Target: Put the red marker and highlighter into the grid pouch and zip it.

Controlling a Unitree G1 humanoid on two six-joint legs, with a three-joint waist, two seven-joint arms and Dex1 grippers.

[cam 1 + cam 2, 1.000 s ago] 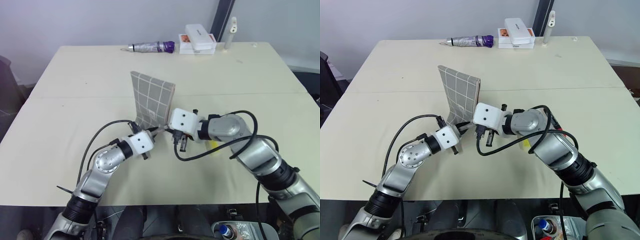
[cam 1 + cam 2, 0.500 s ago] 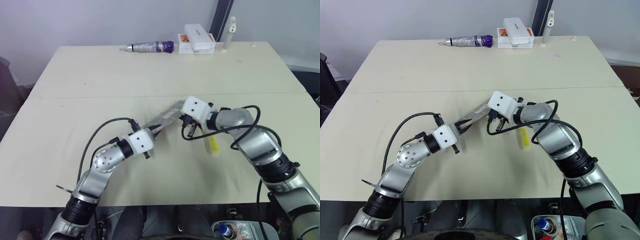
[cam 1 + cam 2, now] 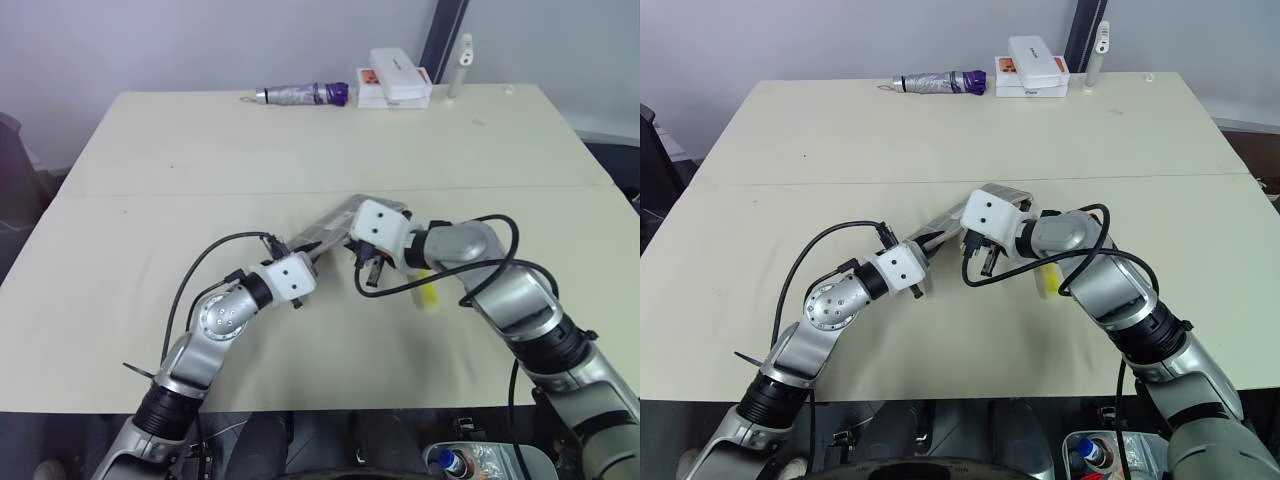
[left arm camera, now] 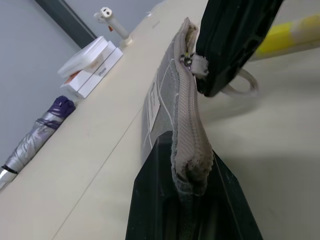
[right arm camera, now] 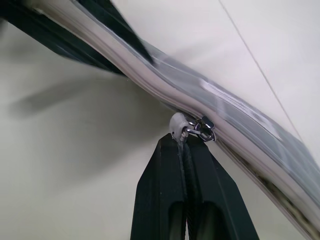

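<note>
My left end effector point(image 4: 192, 200) is clenched on one end of the grid pouch point(image 3: 330, 228), the black fingers pinching the fabric corner at the end of the zipper seam, and in the left wrist view the pouch runs away from that grip edge-up with its grid side and small white label facing the far side of the bench. My right end effector point(image 5: 184, 145) is clamped tight on the zipper pull point(image 5: 192, 127), the pale tab caught between the two fingertips and the silver slider sitting on the seam just past them. From the head camera the pouch is stretched between the two end effectors near the middle of the bench point(image 3: 180, 170), lifted and tilted, its far end toward one o'clock from the left wrist. The highlighter point(image 3: 426, 290) lies on the bench just at four o'clock of the right end effector, partly under that arm's cable, outside the pouch. I cannot make out the red marker from here. At the far edge of the bench, around twelve o'clock, sit a purple-capped silver tube point(image 3: 300, 94), a stack of white boxes point(image 3: 396, 78) and a small white upright object point(image 3: 463, 62), all well apart from the pouch.
</note>
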